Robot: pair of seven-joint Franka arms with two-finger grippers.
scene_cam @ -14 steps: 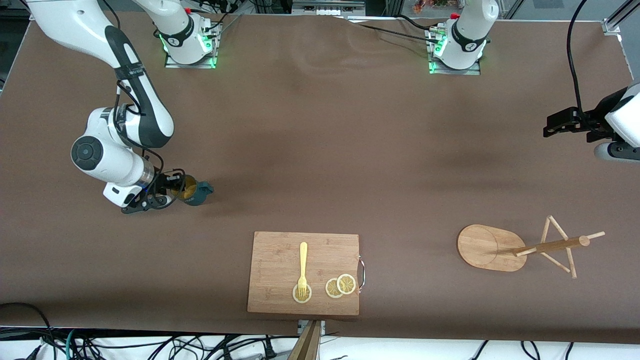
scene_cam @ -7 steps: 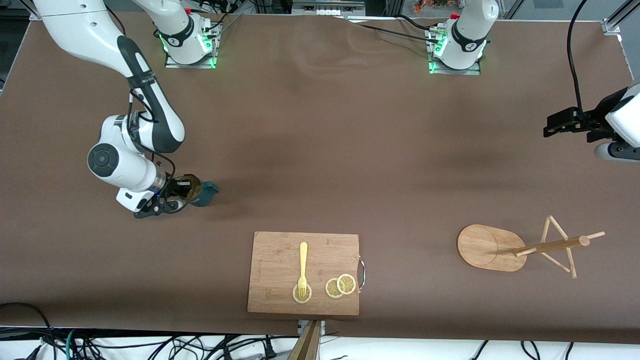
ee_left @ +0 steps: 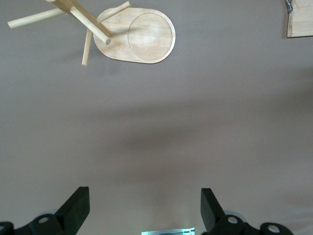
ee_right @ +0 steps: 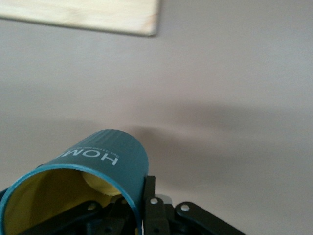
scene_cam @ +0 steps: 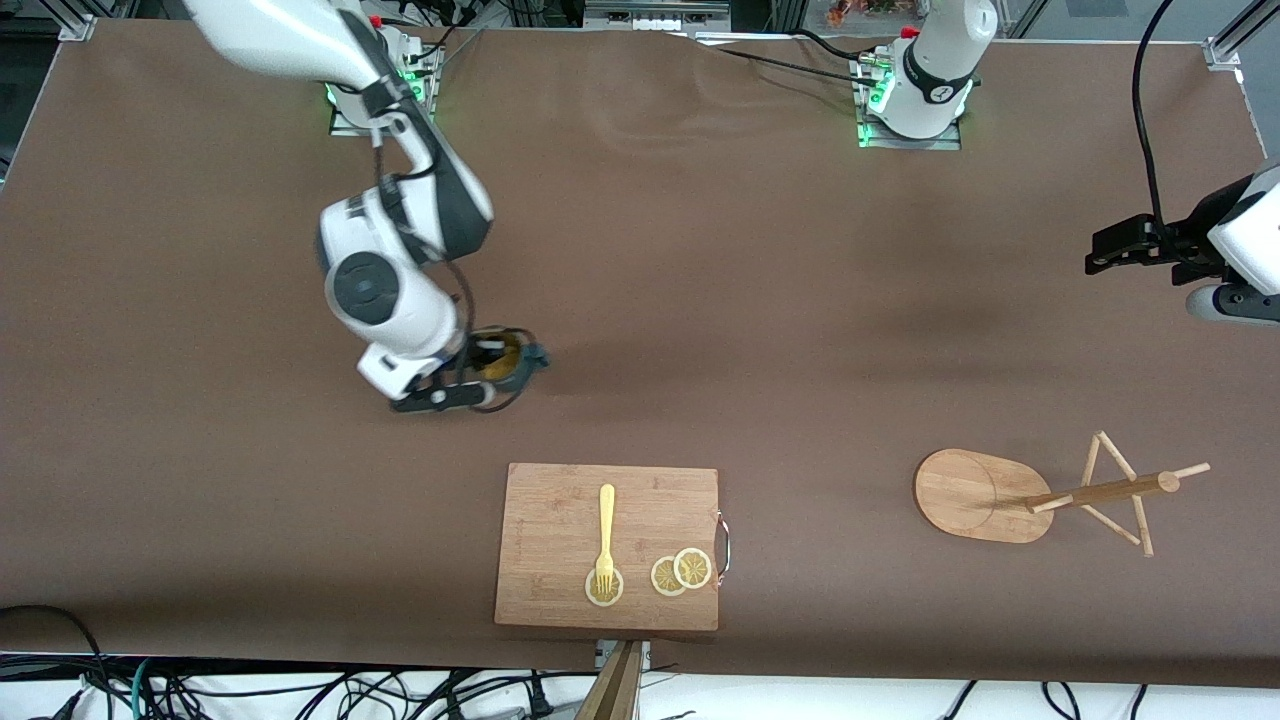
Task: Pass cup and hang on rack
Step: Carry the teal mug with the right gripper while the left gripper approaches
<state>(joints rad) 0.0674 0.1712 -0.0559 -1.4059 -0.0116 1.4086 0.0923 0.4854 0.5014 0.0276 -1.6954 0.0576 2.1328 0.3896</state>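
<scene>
Aloft over brown worktop: right hand clenched on teal yellow-lined cup; left hand released, waiting.

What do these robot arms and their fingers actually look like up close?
Both arms are glossy white with rounded dark grey joints and thin black cables. Their bases glow green. The right gripper and the left gripper are black, and the left's fingers are blocky wedges.

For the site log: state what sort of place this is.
Most likely a robotics lab bench set with kitchen props: two arms bolted to a brown-covered table, loose cables along its edge, and a rack beside a cutting board.
</scene>
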